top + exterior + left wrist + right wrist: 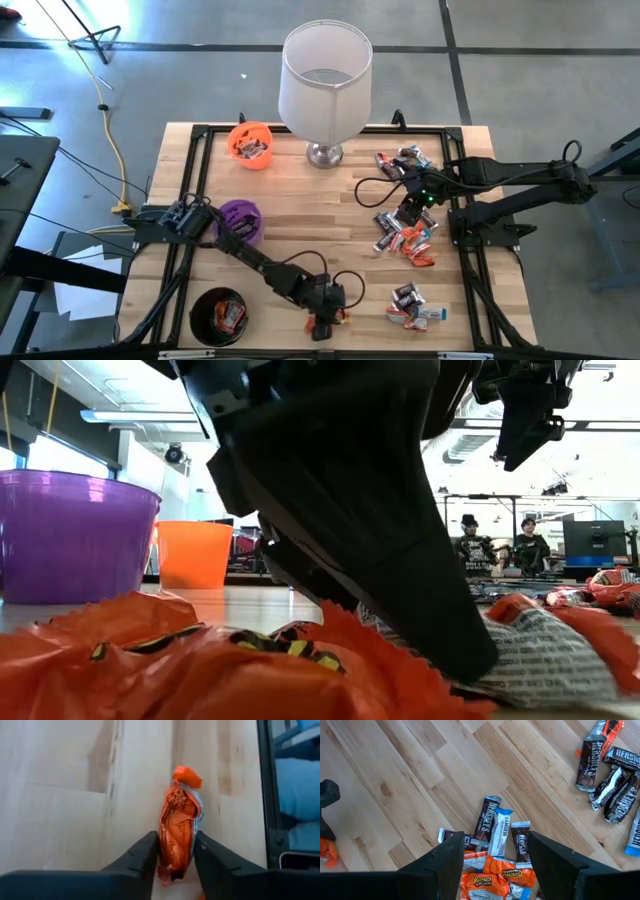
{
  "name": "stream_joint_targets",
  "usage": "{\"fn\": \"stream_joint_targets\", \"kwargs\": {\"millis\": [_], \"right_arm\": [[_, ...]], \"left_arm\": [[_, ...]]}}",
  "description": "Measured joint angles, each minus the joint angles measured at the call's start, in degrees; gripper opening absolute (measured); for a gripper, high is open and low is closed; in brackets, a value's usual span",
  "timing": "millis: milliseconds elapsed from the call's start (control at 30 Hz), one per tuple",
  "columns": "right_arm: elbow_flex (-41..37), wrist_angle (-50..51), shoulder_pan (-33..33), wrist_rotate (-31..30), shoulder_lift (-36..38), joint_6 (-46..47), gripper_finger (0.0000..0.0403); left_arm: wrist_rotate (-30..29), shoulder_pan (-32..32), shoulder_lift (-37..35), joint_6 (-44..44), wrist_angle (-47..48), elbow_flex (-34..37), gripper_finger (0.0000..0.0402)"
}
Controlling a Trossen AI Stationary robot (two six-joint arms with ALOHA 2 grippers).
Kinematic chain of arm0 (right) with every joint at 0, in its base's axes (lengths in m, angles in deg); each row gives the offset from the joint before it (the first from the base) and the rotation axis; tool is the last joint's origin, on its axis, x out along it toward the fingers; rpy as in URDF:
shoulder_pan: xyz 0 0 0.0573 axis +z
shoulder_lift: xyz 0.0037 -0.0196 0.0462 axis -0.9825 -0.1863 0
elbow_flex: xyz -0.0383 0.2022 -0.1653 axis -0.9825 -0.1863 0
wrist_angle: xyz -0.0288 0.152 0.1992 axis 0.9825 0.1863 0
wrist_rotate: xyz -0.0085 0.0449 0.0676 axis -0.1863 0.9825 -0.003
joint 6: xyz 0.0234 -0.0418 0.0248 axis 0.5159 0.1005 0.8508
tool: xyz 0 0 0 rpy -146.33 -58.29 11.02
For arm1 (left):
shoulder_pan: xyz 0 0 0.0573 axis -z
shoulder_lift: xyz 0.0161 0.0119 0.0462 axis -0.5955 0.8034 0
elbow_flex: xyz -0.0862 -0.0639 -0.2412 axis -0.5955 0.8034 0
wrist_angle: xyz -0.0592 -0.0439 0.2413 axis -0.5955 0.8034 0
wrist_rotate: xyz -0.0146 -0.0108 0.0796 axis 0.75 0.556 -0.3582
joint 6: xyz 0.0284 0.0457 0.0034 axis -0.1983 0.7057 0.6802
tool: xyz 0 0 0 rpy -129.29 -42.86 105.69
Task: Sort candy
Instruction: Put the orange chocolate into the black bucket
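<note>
Two tools work: low centre of the counter (pixel 300 215), the left tool (pixel 322 322) pinches one orange candy (pixel 178 825) for sorting; at right, the right tool (pixel 412 210) hovers spread, empty, above scattered candy (pixel 496 851).

Your left tool (pixel 322 326) is low at the near edge, fingers pinched inward; your right tool (pixel 412 212) hovers with fingers spread.

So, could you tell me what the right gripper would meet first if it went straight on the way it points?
Probably the orange candy lying between the open right gripper fingers, atop its pile on the table; depth is unclear.
</note>
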Motion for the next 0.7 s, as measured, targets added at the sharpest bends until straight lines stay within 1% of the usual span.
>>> {"fn": "stream_joint_targets", "kwargs": {"millis": [167, 233, 333, 433, 500, 633, 700], "right_arm": [[0.0, 0.0, 0.0, 0.0, 0.0, 0.0, 0.0211], [0.0, 0.0, 0.0, 0.0, 0.0, 0.0, 0.0211], [0.0, 0.0, 0.0, 0.0, 0.0, 0.0, 0.0211], [0.0, 0.0, 0.0, 0.0, 0.0, 0.0, 0.0211], [0.0, 0.0, 0.0, 0.0, 0.0, 0.0, 0.0211], [0.0, 0.0, 0.0, 0.0, 0.0, 0.0, 0.0211], [0.0, 0.0, 0.0, 0.0, 0.0, 0.0, 0.0211]], "left_arm": [[-0.6, -0.1, 0.0, -5.0, 0.7, -0.2, 0.0029], [-0.8, -0.1, -0.3, -7.0, 1.2, -0.2, 0.0011], [-1.8, -0.2, -1.3, -9.4, 3.1, 0.0, 0.001], [-2.7, -0.2, -3.7, -10.9, 8.1, 0.1, 0.0011], [-3.1, -0.2, -6.4, -12.0, 12.7, 0.1, 0.0011], [-4.1, -0.2, -12.8, -14.0, 18.5, 0.0, 0.0011], [-4.5, 0.1, -16.1, -14.5, 19.3, 0.1, 0.0011]]}}
